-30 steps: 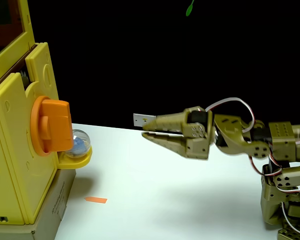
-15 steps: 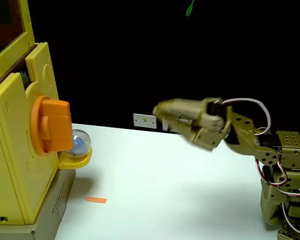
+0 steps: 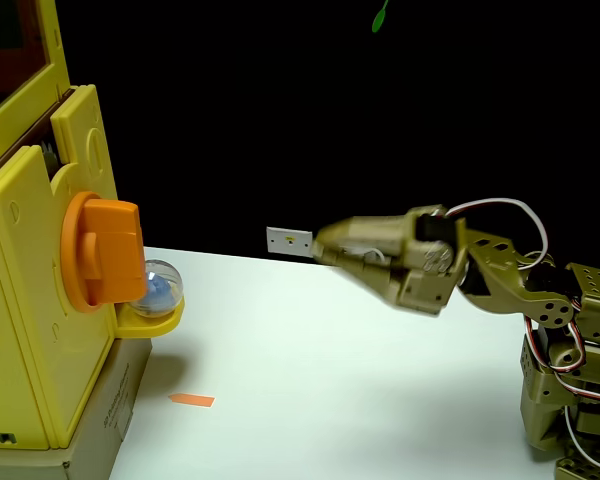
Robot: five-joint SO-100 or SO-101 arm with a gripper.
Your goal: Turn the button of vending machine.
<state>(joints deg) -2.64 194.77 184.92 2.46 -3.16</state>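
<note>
The vending machine (image 3: 40, 300), a big pale-yellow toy box, stands at the left of the fixed view. Its button (image 3: 105, 252), a large orange knob, juts from the side that faces the arm, with its bar upright. My olive-green gripper (image 3: 321, 246) hangs in the air right of centre, well apart from the button and about level with it. It points left toward the machine. Its fingertips look closed together, and nothing sits between them.
A clear capsule ball (image 3: 161, 284) with something blue inside rests in the small yellow tray (image 3: 152, 320) just under the button. A strip of orange tape (image 3: 192, 400) lies on the white table. The machine stands on a cardboard box (image 3: 108, 425). My arm's base (image 3: 570, 410) is at the right edge.
The arm drew back to the right, away from the machine, and the wrist rolled. The gripper rose a little, then dipped again. Button and capsule did not move.
</note>
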